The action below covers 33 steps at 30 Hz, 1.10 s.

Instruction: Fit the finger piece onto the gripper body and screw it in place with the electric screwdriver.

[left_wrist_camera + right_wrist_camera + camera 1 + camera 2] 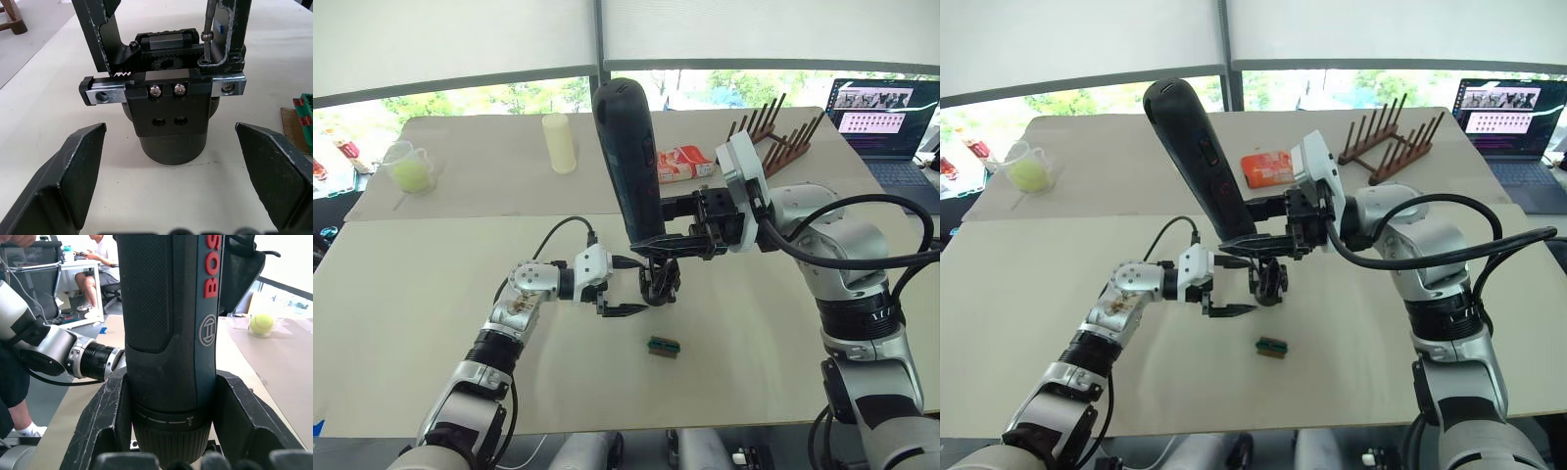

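The gripper body [168, 117] stands upright on the table, a black block on a round base with a toothed rail on top. Two black fingers rise from that rail. The finger piece [235, 24] is the one beside the thin metal bit [209, 24], whose tip rests on a screw at its foot. My right gripper [656, 233] is shut on the electric screwdriver [626, 157], holding it nearly upright above the body. My left gripper [636, 287] is open just left of the body, its fingers [78, 181] on either side without touching it.
A small green-and-brown block [664, 346] lies just in front of the body. At the back stand a cream cylinder [560, 143], a measuring cup [409, 166] holding a yellow ball, a red packet [683, 162], a wooden rack [773, 132] and a laptop [886, 117].
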Each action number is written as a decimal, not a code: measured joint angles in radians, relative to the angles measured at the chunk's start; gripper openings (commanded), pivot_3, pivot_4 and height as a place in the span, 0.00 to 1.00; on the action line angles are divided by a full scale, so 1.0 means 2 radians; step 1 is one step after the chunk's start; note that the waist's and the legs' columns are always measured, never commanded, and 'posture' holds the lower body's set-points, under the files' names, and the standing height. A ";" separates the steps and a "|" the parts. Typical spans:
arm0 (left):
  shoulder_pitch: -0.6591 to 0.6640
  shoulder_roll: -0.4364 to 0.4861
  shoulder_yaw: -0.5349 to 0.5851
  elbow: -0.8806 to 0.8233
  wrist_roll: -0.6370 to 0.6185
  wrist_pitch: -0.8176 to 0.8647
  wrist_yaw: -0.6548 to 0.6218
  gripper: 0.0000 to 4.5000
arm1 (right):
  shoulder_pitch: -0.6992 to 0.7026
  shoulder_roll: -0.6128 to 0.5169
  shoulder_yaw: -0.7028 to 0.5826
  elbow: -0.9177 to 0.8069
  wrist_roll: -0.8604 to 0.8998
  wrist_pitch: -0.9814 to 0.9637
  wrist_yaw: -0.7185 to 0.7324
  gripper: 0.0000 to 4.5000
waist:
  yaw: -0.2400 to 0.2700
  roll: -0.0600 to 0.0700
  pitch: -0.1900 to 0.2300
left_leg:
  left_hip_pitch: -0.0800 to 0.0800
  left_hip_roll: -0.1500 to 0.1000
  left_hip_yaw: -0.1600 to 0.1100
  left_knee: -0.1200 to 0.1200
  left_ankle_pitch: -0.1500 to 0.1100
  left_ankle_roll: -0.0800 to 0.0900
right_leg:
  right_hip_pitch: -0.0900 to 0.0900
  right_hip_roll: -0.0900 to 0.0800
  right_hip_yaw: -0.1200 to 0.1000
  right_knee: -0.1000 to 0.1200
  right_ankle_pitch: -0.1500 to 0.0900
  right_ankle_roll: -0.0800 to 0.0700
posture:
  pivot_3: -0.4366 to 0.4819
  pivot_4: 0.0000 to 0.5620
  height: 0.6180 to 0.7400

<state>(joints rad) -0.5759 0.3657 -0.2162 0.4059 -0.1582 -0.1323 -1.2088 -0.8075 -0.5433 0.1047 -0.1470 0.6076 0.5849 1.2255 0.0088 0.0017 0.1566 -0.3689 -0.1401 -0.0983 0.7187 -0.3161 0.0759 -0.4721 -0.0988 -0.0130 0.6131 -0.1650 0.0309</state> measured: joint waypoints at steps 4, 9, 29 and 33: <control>0.000 0.000 0.000 0.000 0.000 0.000 0.000 1.00 | 0.000 0.000 0.000 0.000 -0.002 -0.006 0.000 0.42 | 0.000 0.000 0.000 | 0.000 0.000 0.000 0.000 0.000 0.000 | 0.000 0.000 0.000 0.000 0.000 0.000 | 0.48 0.27 1.00; 0.000 0.000 0.000 0.000 0.000 0.000 0.000 1.00 | 0.000 0.000 0.000 0.000 -0.004 -0.008 0.001 0.42 | 0.000 0.000 0.000 | 0.000 0.000 0.000 0.000 0.000 0.000 | 0.000 0.000 0.000 0.000 0.000 0.000 | 0.48 0.27 1.00; 0.001 -0.002 0.000 0.000 0.000 0.000 0.002 1.00 | 0.000 0.000 0.001 0.000 -0.005 -0.008 0.004 0.42 | 0.000 0.000 0.000 | 0.000 0.000 0.000 0.000 0.000 0.000 | 0.000 0.000 0.000 0.000 0.000 0.000 | 0.48 0.27 1.00; 0.001 -0.002 0.000 0.000 0.000 0.000 0.002 1.00 | 0.001 0.000 0.001 0.000 -0.007 -0.008 0.004 0.42 | 0.000 0.000 0.000 | 0.000 0.000 0.000 0.000 0.000 0.000 | 0.000 0.000 0.000 0.000 0.000 0.000 | 0.48 0.27 1.00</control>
<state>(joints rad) -0.5744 0.3607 -0.2168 0.4059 -0.1581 -0.1323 -1.2042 -0.8057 -0.5432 0.1073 -0.1461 0.5941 0.5694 1.2326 0.0084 0.0018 0.1565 -0.3690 -0.1403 -0.0983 0.7197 -0.3161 0.0759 -0.4721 -0.0988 -0.0129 0.6138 -0.1649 0.0310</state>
